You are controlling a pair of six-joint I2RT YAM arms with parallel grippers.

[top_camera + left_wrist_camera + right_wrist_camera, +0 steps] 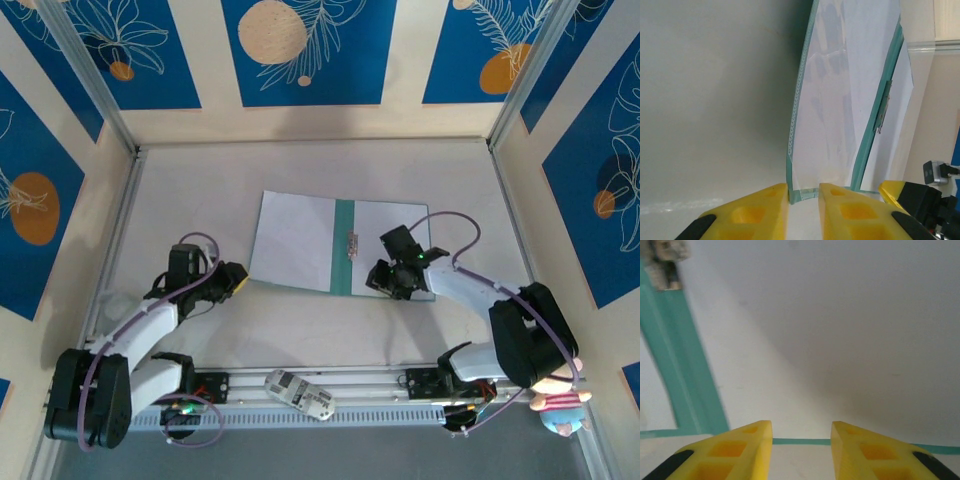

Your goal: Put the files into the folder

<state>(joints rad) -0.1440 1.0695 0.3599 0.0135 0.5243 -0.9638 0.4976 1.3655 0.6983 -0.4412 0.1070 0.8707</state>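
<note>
Folder (343, 245), open flat mid-table, files (295, 240) lying on both covers; left gripper (803, 187), jaws narrowly parted astride near-left cover corner; right gripper (801, 424), jaws apart, empty, over right sheet; risk: lifting that cover may slide loose sheets off.

The folder (343, 262) has a smooth teal surface (card or plastic, I cannot tell). The files (290, 245) are thin white paper, slightly wrinkled. The clip (351, 244) is dull metal. The table (300, 330) is matt grey.
</note>
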